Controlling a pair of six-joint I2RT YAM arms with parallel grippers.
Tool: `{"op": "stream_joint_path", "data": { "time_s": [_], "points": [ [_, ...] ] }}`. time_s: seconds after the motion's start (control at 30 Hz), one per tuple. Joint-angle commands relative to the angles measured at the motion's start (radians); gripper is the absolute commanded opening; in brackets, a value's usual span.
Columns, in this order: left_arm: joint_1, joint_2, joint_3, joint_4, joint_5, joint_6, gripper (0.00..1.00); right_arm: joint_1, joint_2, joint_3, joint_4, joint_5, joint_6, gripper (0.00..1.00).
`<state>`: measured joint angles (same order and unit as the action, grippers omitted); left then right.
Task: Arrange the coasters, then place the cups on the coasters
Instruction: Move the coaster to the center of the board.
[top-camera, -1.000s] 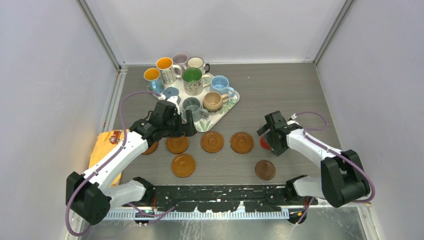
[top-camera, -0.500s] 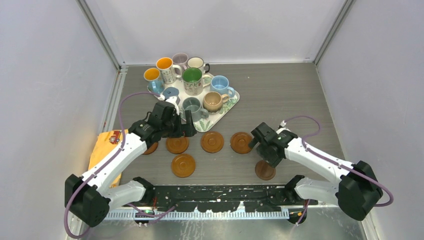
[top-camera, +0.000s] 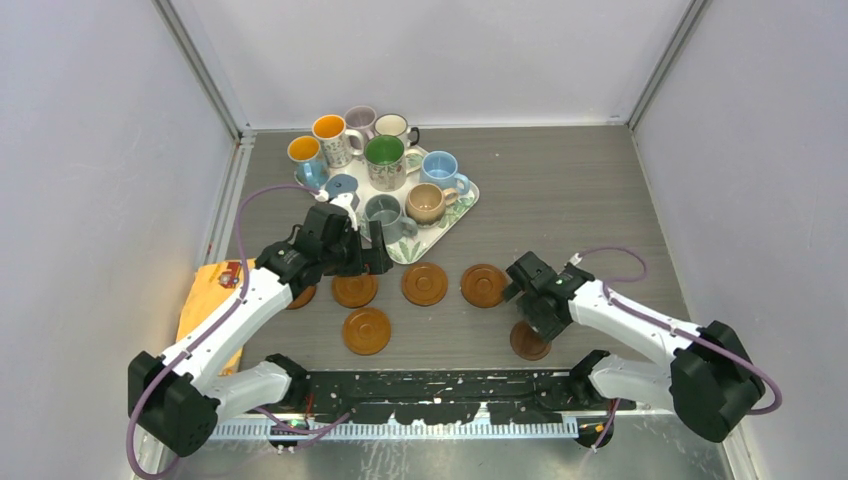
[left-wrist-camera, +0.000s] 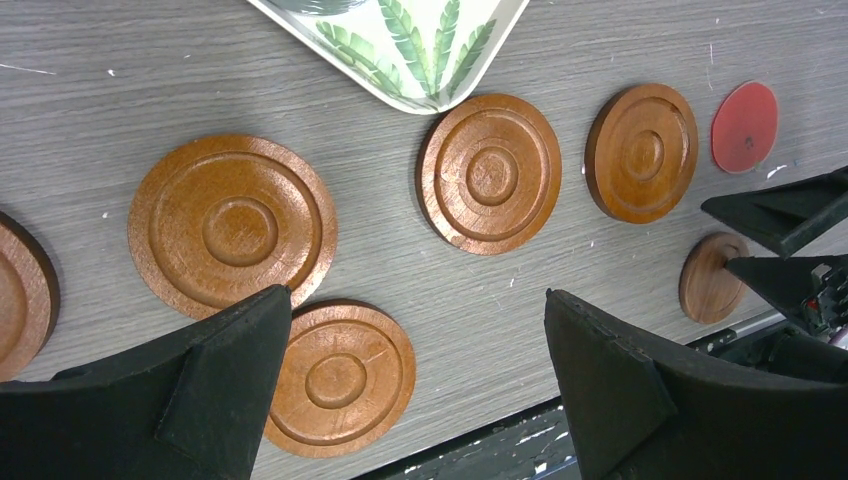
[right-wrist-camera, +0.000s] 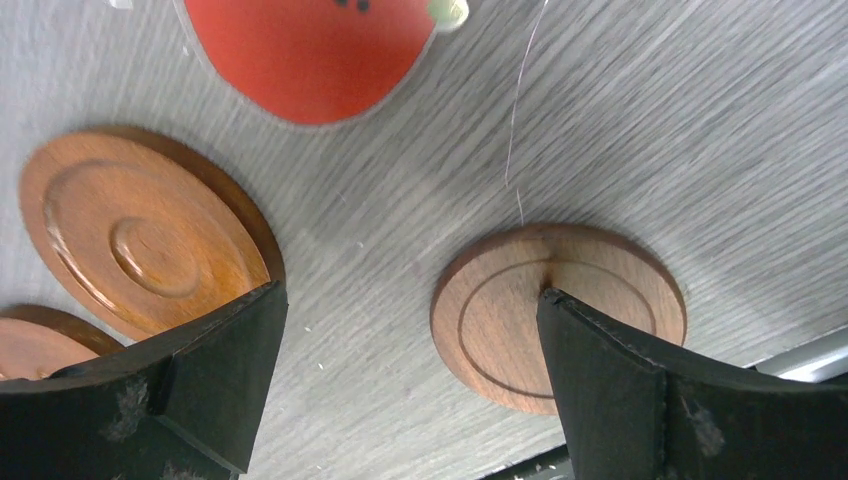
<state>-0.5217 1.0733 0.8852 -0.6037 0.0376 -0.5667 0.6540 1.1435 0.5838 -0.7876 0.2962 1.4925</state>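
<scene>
Your left pincer (left-wrist-camera: 415, 295) is spread wide and has hold of nothing, hanging over the desk (top-camera: 560, 190) just short of the near corner of the leaf-patterned tray (left-wrist-camera: 420, 50), which lies straight ahead of its fingers. Under and around it lie the orange-brown coasters (left-wrist-camera: 490, 172): one ahead of the gap between the fingers, one ahead of the finger on the left of the wrist view, one half tucked beneath that same finger, one ahead of the other finger, and a sliver of another at the far left edge. The cups (top-camera: 384, 152) stand crowded together on the tray, beyond this pincer, well apart from every coaster. The yellow cloth (top-camera: 205, 300) lies behind it, beside the arm. Your right pincer (right-wrist-camera: 410, 292) is likewise as wide as it goes and grips nothing. It sits low over the desk with the dark brown coaster (right-wrist-camera: 555, 315) partly under the finger on the right of its wrist view; you cannot tell whether that finger touches the disc. The red coaster (right-wrist-camera: 310, 50) lies flat just ahead of this pincer, and one orange-brown coaster lies ahead of its other finger, with the rim of a further one beside it
</scene>
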Motion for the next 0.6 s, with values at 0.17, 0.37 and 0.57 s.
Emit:
{"op": "stream_joint_path", "data": {
  "time_s": [0.17,0.37,0.57],
  "points": [
    [-0.001,-0.012,0.016,-0.004,-0.008,0.023,1.00,-0.265,-0.064,-0.073,0.056,0.059,-0.093,1.00],
    [-0.001,-0.009,0.034,-0.020,-0.008,0.034,1.00,-0.460,-0.024,-0.029,0.084,0.075,-0.212,1.00],
    [-0.001,-0.016,0.045,-0.036,0.002,0.046,1.00,-0.653,0.074,0.029,0.155,0.051,-0.326,1.00]
  ]
}}
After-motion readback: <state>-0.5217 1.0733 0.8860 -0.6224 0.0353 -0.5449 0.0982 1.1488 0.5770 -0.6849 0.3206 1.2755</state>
